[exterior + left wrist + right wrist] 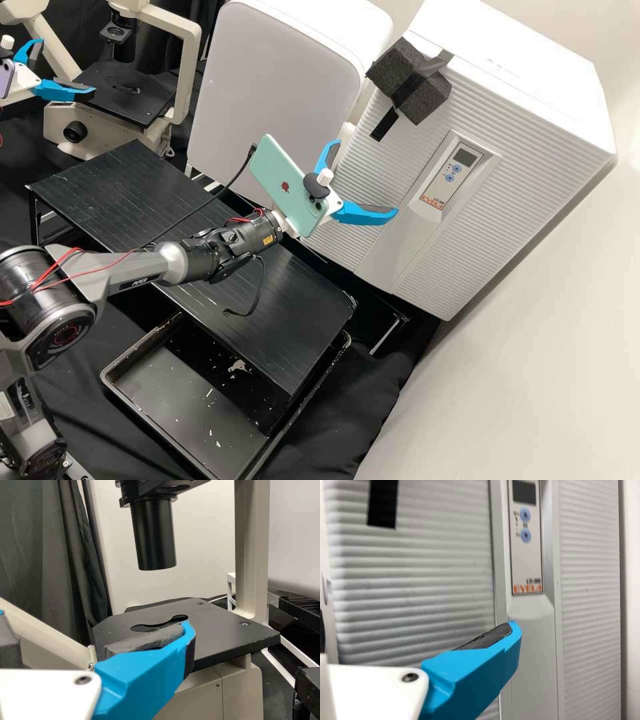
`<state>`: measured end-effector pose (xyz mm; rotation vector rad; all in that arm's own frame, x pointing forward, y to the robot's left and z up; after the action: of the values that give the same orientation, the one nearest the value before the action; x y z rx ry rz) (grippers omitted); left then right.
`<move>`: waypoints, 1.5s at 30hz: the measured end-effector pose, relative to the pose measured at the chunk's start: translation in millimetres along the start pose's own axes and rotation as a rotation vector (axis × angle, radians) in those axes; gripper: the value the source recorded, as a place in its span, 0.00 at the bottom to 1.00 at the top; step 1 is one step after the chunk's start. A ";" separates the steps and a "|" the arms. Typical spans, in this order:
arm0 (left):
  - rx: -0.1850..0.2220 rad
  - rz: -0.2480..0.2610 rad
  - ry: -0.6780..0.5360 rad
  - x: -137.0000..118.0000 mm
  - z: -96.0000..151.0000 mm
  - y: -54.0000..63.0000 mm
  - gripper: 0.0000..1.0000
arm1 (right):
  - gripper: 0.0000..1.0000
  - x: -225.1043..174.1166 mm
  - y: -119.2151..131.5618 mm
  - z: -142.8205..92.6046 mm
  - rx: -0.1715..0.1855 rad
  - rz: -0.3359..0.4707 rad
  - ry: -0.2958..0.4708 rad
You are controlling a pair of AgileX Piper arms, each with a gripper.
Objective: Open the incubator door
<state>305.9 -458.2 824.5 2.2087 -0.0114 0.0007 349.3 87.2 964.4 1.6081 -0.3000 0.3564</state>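
My right gripper hangs in front of the white incubator, released and holding nothing, its fingers spread, I think, to be ready to catch a pull; the incubator stands beside the wall with its ribbed door shut; black foam blocks sit near its upper edge, perhaps as a grip, so I'd go up toward them next; my left gripper is spread and empty by the microscope, likely to leave room.

The grey and black right arm has red wires (rather loose) and a white, blue-fingered tool.
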 end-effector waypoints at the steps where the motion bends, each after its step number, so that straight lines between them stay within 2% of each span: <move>1: 0.000 0.000 0.000 0.0 0.0 0.0 1.00 | 0.00 0.0 0.0 0.0 -0.001 0.000 0.000; 26: 0.000 0.000 0.000 0.0 0.0 0.0 1.00 | 0.00 -0.3 2.2 3.6 -0.004 0.008 -0.013; 45: 0.000 0.000 0.000 0.0 0.0 0.0 1.00 | 0.00 -4.9 2.5 2.1 -0.020 -0.004 -0.005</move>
<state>305.9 -458.2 824.5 2.2087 -0.0114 0.0007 343.9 84.8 964.6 1.5902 -0.3032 0.3455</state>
